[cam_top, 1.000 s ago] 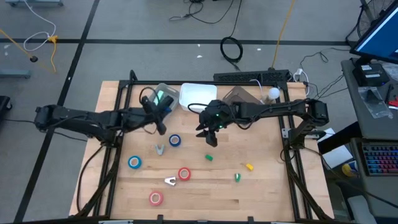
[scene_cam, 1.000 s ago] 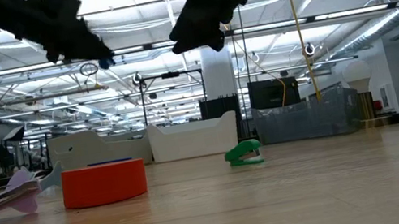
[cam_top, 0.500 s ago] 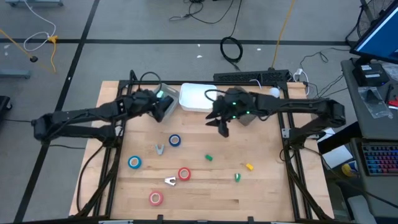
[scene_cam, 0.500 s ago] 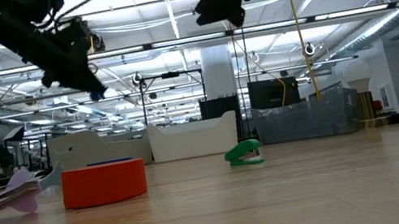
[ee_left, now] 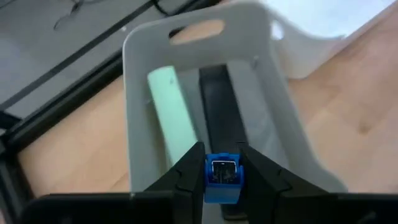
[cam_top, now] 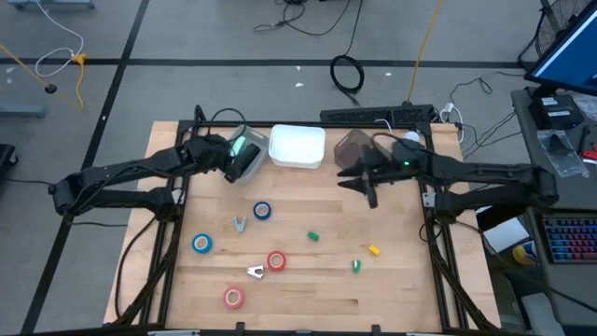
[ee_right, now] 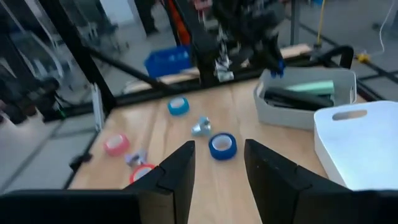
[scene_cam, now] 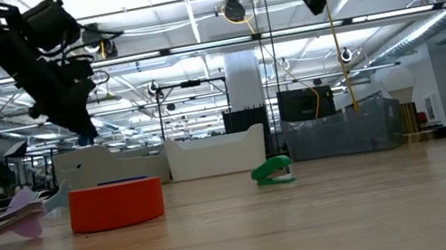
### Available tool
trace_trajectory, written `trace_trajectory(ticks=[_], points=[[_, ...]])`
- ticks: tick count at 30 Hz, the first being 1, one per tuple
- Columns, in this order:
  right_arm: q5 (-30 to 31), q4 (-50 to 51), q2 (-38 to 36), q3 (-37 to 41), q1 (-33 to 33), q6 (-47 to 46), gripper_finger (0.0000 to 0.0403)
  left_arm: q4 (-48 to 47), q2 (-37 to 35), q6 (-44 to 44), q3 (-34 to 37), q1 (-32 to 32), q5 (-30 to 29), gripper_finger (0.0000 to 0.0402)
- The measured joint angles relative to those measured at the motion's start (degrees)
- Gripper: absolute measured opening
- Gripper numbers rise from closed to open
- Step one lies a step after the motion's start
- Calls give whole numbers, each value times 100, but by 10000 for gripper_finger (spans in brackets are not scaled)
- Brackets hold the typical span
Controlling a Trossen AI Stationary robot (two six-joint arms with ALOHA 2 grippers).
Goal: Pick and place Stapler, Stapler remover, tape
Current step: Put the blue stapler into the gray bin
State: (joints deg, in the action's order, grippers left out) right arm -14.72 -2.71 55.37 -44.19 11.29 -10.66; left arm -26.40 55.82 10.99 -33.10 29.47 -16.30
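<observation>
My left gripper (ee_left: pixel 222 163) hangs above the grey bin (cam_top: pixel 244 154) at the far left, shut on a small blue stapler (ee_left: pixel 222 177). A pale green stapler (ee_left: pixel 171 115) and a black one (ee_left: pixel 221 121) lie in the bin. My right gripper (ee_right: pixel 219 163) is open and holds nothing, high over the table's far right (cam_top: pixel 353 177). Two blue tape rolls (cam_top: pixel 262 211) (cam_top: pixel 201 244), a red one (cam_top: pixel 276 261) and a pink one (cam_top: pixel 233 297) lie flat on the table. Two stapler removers (cam_top: pixel 241 224) (cam_top: pixel 255 272) lie among them. My left gripper pinches the small blue stapler's two sides (ee_left: pixel 208 177) between its two fingers. The fingers slant down toward the table's far edge. The stapler is lifted clear, above the bin's inside.
A white tray (cam_top: pixel 297 147) stands beside the bin and a clear container (cam_top: pixel 359 145) to its right. Small green (cam_top: pixel 313 236) (cam_top: pixel 355 266) and yellow (cam_top: pixel 373 250) staplers lie at the middle right. The near right of the table is bare wood.
My left gripper has swung toward the table's far left with the blue stapler and sunk a little, coming over the grey bin. My right gripper has drawn back from the table's middle toward the right edge and risen.
</observation>
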Motion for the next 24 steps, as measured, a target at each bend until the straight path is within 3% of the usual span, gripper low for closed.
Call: trace_trajectory(ticks=[5,10,24], points=[[-9,-700,-626,624,0,-356,130,-197,350,74,0,142,136,95],[-9,-1075,-942,975,0,-651,130,-80,683,18,0,196,147,77],[-13,-1080,-1045,1087,0,-817,130,-93,884,73,0,201,140,113]])
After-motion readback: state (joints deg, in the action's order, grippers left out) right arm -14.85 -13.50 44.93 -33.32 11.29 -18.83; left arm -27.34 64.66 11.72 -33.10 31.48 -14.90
